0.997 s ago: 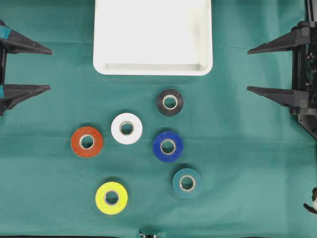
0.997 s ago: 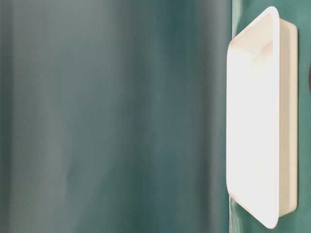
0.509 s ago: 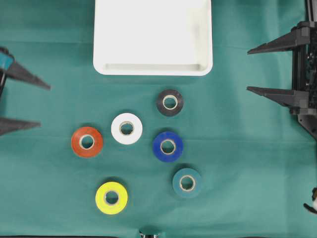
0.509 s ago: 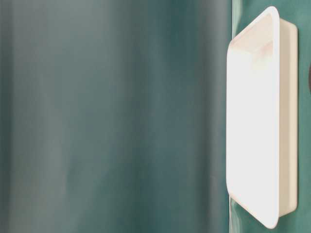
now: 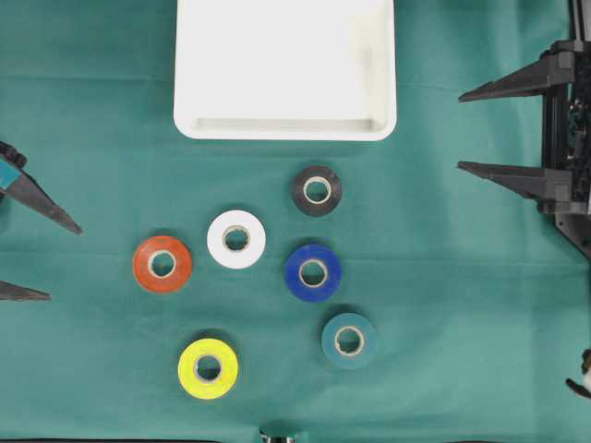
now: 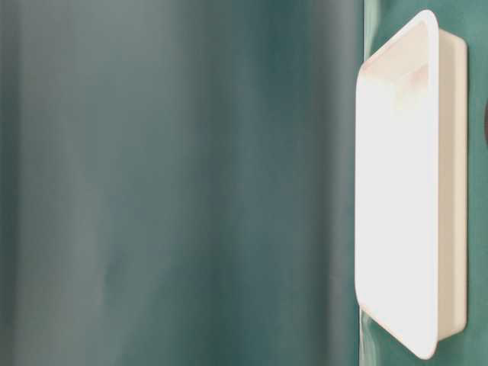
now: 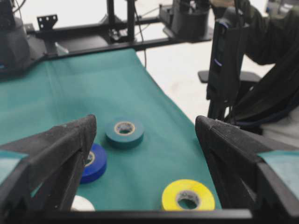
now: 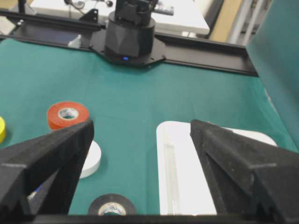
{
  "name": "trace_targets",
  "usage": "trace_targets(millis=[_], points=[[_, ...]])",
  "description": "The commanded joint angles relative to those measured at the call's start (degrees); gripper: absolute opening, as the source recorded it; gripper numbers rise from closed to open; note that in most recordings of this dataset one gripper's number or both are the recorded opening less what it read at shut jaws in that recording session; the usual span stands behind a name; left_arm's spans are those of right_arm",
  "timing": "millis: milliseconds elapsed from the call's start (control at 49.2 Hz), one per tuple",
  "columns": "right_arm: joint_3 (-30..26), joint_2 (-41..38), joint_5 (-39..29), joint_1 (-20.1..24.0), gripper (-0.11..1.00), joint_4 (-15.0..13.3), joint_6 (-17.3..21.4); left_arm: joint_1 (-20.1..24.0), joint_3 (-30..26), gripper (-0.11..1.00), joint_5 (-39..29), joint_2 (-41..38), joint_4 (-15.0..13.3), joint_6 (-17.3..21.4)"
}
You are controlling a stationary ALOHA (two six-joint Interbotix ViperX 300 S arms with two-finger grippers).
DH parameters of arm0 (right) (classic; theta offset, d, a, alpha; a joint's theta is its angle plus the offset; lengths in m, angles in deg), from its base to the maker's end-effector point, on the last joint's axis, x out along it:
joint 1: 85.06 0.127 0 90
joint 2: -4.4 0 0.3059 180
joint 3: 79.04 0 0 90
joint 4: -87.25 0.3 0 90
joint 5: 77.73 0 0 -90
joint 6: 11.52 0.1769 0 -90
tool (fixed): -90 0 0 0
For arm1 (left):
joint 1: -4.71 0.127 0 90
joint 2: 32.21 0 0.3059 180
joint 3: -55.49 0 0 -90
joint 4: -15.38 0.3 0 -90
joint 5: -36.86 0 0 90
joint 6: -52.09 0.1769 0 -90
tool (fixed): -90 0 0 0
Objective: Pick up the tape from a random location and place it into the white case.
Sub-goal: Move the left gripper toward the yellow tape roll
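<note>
Left tool [image 5: 28, 258] stands spread wide and empty at 9 o'clock on the tabletop [image 5: 462, 305]; the six tapes lie flat mid-field, from the orange [image 5: 162, 264], yellow [image 5: 208, 368] and white [image 5: 236, 239] rolls through the blue [image 5: 313, 272], black [image 5: 317, 190] and teal [image 5: 348, 341] rolls. Each roll is judged light, rigid and smooth-sided, best taken by pinching across the outer rim or one wall through the core. The case [image 5: 284, 69] sits empty at 12 o'clock, the right tool [image 5: 476, 129] is likewise released at 3 o'clock, and no legible brand or lettering appears.
</note>
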Motion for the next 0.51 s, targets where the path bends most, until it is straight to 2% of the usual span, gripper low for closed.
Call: trace_targets(millis=[0,244,488], points=[[-1.2,-0.4,0.3,-0.1,0.92,0.3,0.1,0.9,-2.0,0.98,0.4,-1.9,-0.1,0.0],[-1.3,-0.4,0.3,-0.1,0.92,0.3,0.1,1.5,-5.7,0.98,0.8,-8.7,-0.1,0.1],[-1.2,-0.4,0.3,-0.1,0.92,0.2,0.1,1.5,-12.7,0.98,0.9,-17.6,-0.1,0.4]])
